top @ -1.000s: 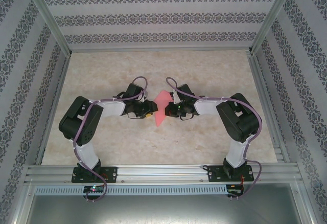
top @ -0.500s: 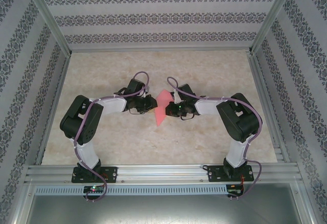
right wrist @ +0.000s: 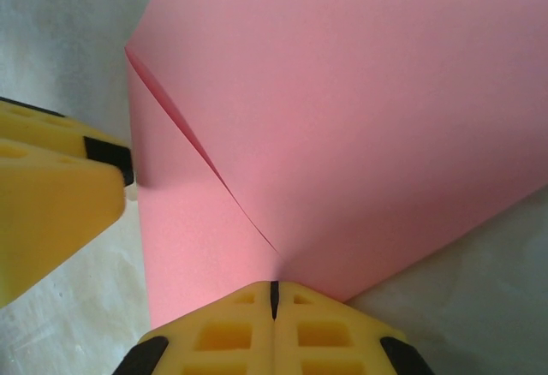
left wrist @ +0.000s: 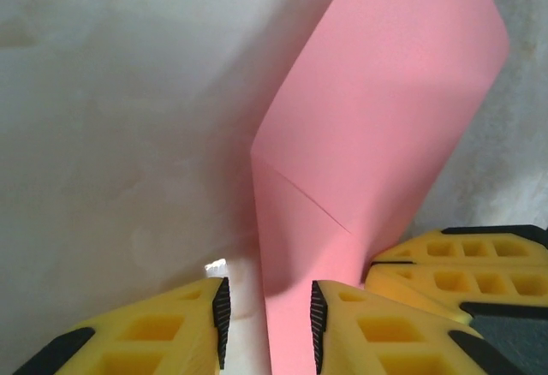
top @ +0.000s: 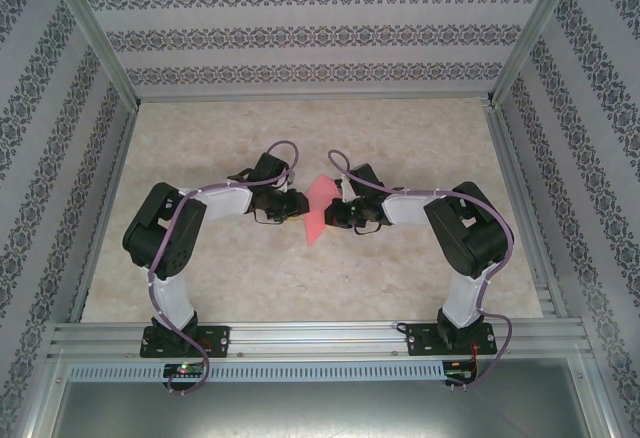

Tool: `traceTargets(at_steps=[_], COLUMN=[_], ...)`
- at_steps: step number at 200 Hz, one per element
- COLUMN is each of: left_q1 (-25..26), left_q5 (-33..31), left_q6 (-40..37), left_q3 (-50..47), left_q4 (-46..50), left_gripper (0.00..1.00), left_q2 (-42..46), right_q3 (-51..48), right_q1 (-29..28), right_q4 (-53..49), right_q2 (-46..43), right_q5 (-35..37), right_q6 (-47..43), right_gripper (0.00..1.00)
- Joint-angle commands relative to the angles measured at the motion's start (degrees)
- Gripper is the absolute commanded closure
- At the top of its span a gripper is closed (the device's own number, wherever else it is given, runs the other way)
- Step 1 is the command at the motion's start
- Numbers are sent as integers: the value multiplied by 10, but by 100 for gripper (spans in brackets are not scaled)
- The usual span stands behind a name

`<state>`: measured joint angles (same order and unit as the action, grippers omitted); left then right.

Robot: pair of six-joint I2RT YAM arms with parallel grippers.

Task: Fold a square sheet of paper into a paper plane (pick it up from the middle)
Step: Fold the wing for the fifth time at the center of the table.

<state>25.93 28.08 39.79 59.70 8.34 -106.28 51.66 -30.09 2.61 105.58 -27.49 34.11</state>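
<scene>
Pink-red square sheet of paper [top: 318, 210], thin and creased into a bent, partly folded shape, is held up above the middle of the beige marbled tabletop [top: 300, 278], between the two arms. One part of it is clamped in the tightly closed yellow fingers of the right gripper [right wrist: 274, 294]. The left gripper [left wrist: 268, 315] is seen parted: the sheet's edge lies between its ribbed pads, one pad clear of it. Beyond, striped patterned walls [top: 320, 33] are seen.

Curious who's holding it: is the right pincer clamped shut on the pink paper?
Yes: in the right wrist view the right pincer has its jaws pressed together on the pink paper.
</scene>
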Motion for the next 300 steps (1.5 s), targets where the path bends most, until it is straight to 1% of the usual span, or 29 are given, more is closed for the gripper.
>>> traceTargets(at_steps=[1,23,67,94,135,175,300], left_q1=[9,10,10,10,12,21,48], left_q5=[16,19,15,15,-3,-6,27], left_q6=[-4,-6,-18,-24,-50,-65,-83], left_q3=[12,22,24,24,29,41,79], left_q4=[-17,-15,-1,7,45,63,82], left_gripper=[65,67,80,84,84,85,87], left_q2=[-17,-25,-13,-13,-1,-2,-29], right_q3=[-18,-20,-20,-20,-19,-21,-26], right_q1=[8,7,8,9,9,9,9], right_q4=[-26,-26,-26,-26,-24,-19,-12], right_q2=[2,0,2,2,3,5,2], right_q5=[18,18,19,21,22,22,22], right_q6=[-7,-6,-6,-6,-5,-3,0], right_gripper=[98,98,98,98,98,98,98])
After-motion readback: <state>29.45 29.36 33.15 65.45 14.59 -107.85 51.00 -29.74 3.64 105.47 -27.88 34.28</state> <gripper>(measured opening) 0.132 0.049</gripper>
